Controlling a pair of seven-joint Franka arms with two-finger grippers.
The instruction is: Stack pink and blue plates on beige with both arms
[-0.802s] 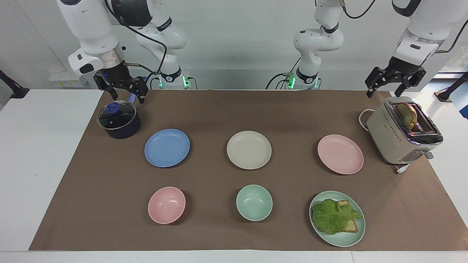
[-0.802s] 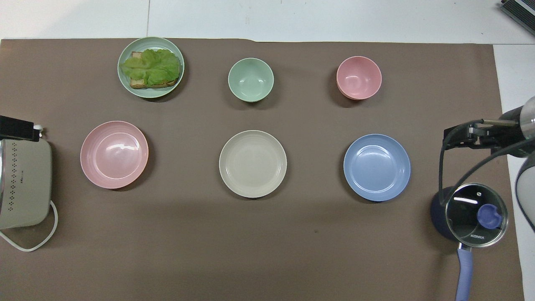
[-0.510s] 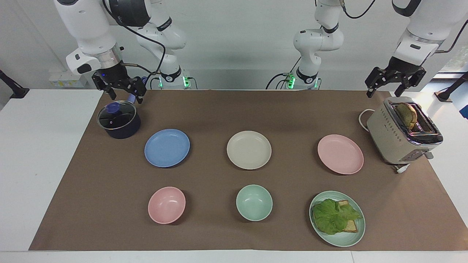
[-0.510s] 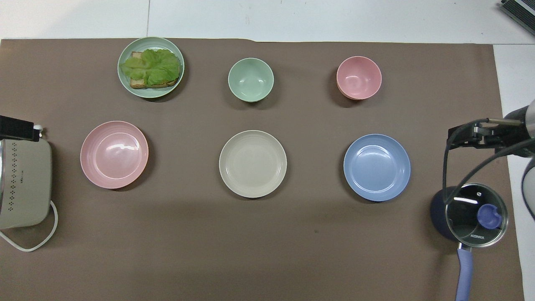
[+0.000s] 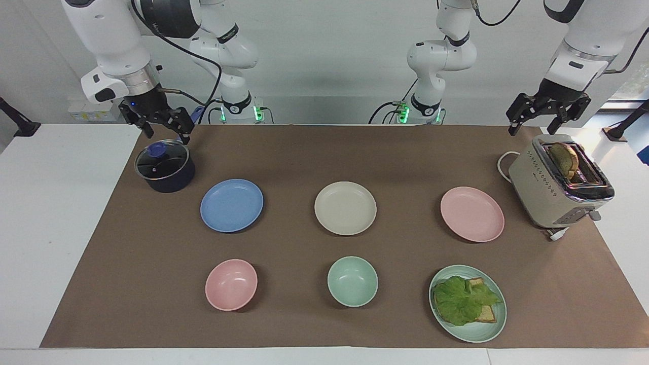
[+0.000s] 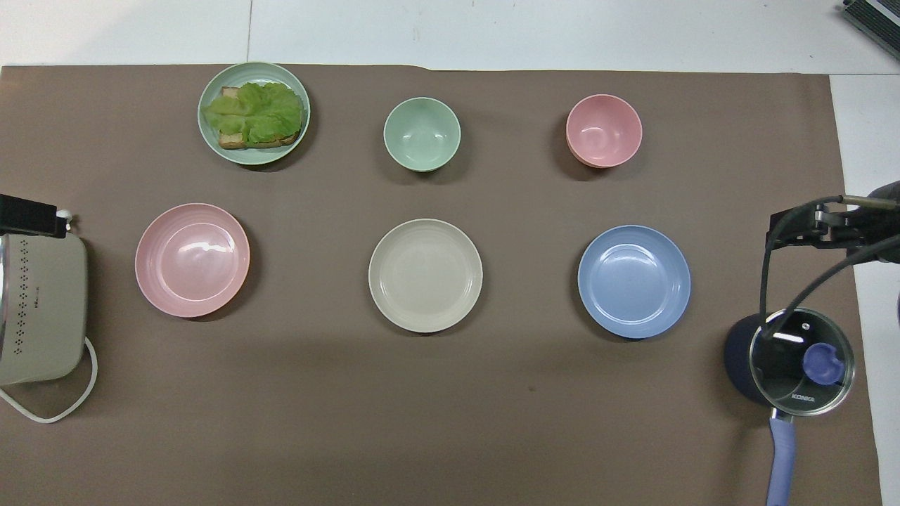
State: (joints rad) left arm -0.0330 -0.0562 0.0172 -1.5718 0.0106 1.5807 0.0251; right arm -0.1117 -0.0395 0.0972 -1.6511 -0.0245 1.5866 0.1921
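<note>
Now both end effectors empty, wide open: L [image 5: 548, 120] over toaster [image 5: 557, 185], R [image 5: 156, 124] over pot [image 5: 165, 166].

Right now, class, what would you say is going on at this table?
Nothing is being handled. The pink plate, beige plate and blue plate lie apart in one row on the brown mat, unstacked. The right gripper hangs open over the lidded pot; the left gripper hangs open by the toaster. Neither holds anything.
</note>
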